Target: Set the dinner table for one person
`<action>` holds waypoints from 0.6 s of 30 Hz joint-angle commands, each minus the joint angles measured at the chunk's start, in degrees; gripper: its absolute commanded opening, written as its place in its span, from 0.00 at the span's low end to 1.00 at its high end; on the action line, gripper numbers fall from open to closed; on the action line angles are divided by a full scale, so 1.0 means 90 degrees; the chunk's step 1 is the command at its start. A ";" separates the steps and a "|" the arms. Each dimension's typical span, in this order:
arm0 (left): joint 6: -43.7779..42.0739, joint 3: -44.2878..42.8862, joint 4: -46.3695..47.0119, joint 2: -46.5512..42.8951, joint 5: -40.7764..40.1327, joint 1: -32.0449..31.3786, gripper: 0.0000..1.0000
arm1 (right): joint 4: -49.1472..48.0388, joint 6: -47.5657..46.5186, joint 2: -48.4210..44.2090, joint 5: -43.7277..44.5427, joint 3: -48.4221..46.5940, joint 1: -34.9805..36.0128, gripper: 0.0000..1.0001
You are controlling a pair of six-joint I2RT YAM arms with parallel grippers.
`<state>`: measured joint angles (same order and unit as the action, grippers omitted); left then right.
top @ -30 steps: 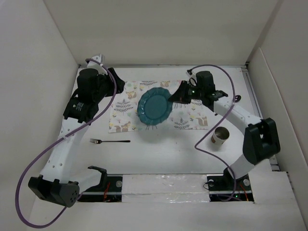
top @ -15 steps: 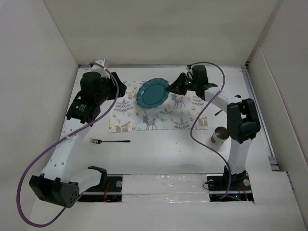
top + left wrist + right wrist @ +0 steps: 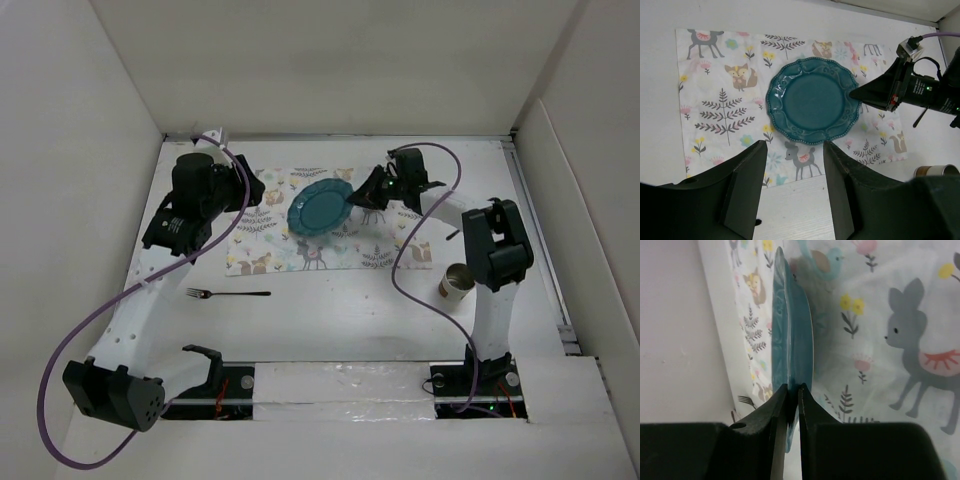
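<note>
Right now your right gripper (image 3: 791,388) is pinched tight on the rim of the teal plate (image 3: 322,207). Its wrist view looks along the plate edge-on, with both fingers closed on the near lip, 1 on each face. From above, the plate sits over the upper middle of the placemat (image 3: 270,250), and the gripper meets it at its right edge. The plate looks slightly tipped there, but you cannot tell whether its left edge touches the cloth. Your left gripper (image 3: 794,145) is partly open with nothing between its 2 fingers. It hangs above the left end of the placemat, looking down on the plate and apart from it. The placemat lies flat on the table (image 3: 340,325), toward the far side. The fork (image 3: 228,294) lies on bare table near the placemat's near-left corner, tines left and handle pointing right. The cup (image 3: 458,283) stands upright on the table near the placemat's near-right corner, beside the right arm, touching neither the cloth nor the plate. The table itself fills the floor of the white enclosure, under both arms.
</note>
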<state>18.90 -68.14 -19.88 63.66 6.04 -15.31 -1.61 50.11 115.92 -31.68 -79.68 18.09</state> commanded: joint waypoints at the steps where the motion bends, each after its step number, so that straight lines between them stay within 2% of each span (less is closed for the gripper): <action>1: -0.0020 0.0081 0.0265 -0.0042 0.0129 0.0012 0.46 | -0.0379 -0.0156 -0.0087 -0.0240 0.0063 0.0031 0.00; 4: -0.0010 0.0110 0.0265 -0.0042 0.0100 0.0012 0.46 | -0.0193 -0.0313 -0.0126 -0.0065 0.0239 0.0031 0.01; 5: -0.0010 0.0120 0.0265 -0.0042 0.0100 0.0012 0.46 | -0.0077 -0.0391 -0.0145 -0.0015 0.0308 0.0031 0.05; 6: -0.0010 0.0129 0.0256 -0.0013 0.0100 0.0012 0.46 | 0.0147 -0.0546 -0.0145 0.0053 0.0318 0.0031 0.09; 7: 0.0000 0.0149 0.0246 -0.0013 0.0090 0.0012 0.46 | 0.0343 -0.0616 -0.0155 0.0198 0.0357 0.0089 0.18; 10: 0.0019 0.0198 0.0275 0.0017 0.0100 0.0012 0.46 | 0.0666 -0.0850 -0.0233 0.0501 0.0464 0.0090 0.36; 13: 0.0049 0.0227 0.0295 0.0036 0.0129 0.0012 0.45 | 0.0891 -0.1026 -0.0311 0.0736 0.0465 0.0090 0.46; 18: 0.0078 0.0227 0.0334 0.0056 0.0188 0.0012 0.45 | 0.1680 -0.1513 -0.0428 0.1019 0.0055 0.0090 0.52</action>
<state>19.18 -66.08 -19.07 64.75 6.70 -15.31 9.26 40.69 116.03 -25.12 -75.75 18.74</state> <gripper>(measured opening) 0.457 0.517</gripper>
